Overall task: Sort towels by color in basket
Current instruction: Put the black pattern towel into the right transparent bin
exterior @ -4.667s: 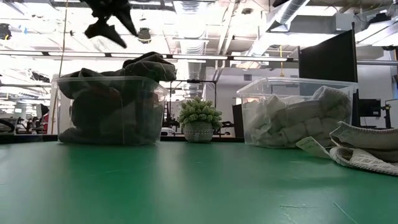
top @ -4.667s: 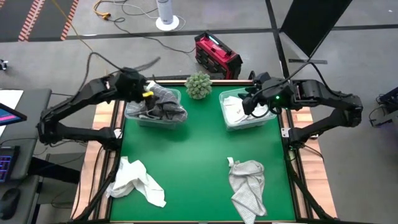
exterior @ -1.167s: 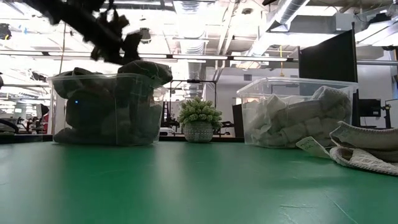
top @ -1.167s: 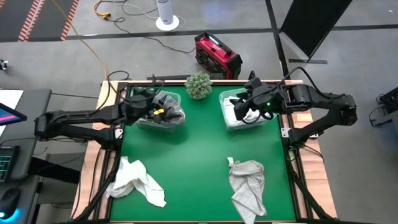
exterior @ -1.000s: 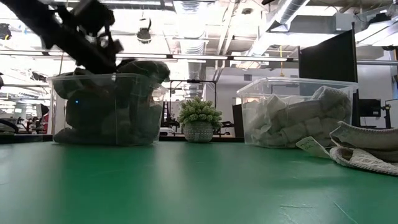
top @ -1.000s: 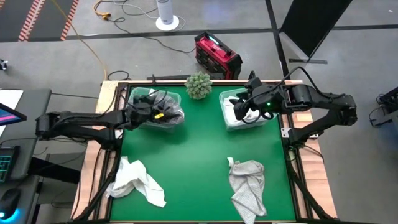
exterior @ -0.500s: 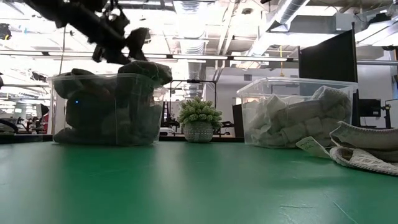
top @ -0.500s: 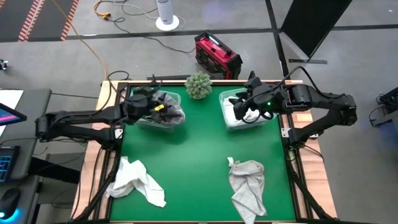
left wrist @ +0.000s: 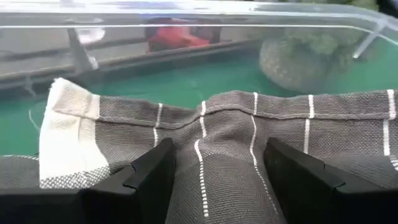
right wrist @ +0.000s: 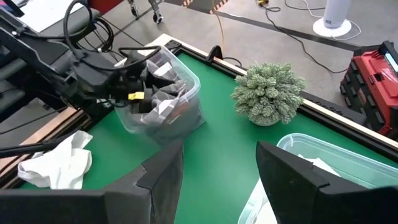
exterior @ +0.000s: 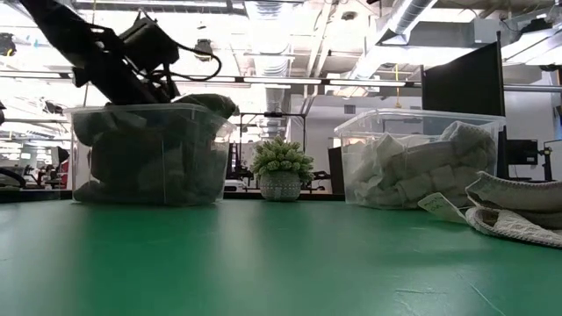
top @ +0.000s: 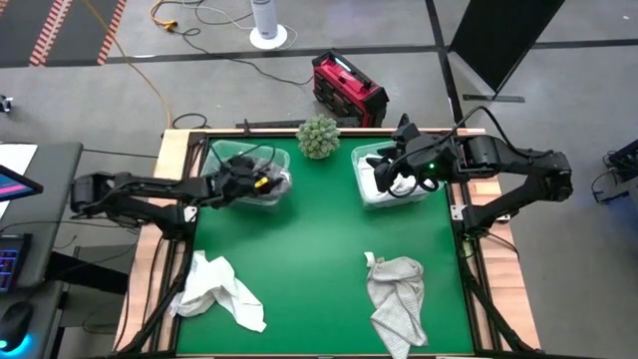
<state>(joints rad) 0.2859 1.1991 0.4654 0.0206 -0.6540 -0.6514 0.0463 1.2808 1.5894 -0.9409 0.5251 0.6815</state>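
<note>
- Left gripper (top: 261, 179) is down inside the left clear bin (top: 221, 194), its fingers (left wrist: 149, 180) spread apart with a fold of the dark grey plaid towel (left wrist: 249, 149) bulging up between them; whether they press the cloth or merely rest on it cannot be told.
- Right gripper (top: 399, 172) hangs over the right clear bin (top: 364, 194), beyond the small potted plant (top: 318, 136) from the left bin. Its fingers (right wrist: 283, 171) are parted with nothing between them, above the white towels (exterior: 404, 171) already in that bin.
- Two towels are left on the green mat, both on the near side, well away from the plant: a white towel (top: 214, 289) in front of the left bin, and a light grey towel (top: 396, 299) in front of the right bin.
- All of these are soft, light and limp; none should slip or break, but they will sag and trail when lifted.
- The plaid towel looks to sit high in its bin, so pressing on the bulge should seat it.
- For the loose ones, a pinch on a raised ridge of the crumple, not a flat edge, would likely gather enough cloth to hold.
</note>
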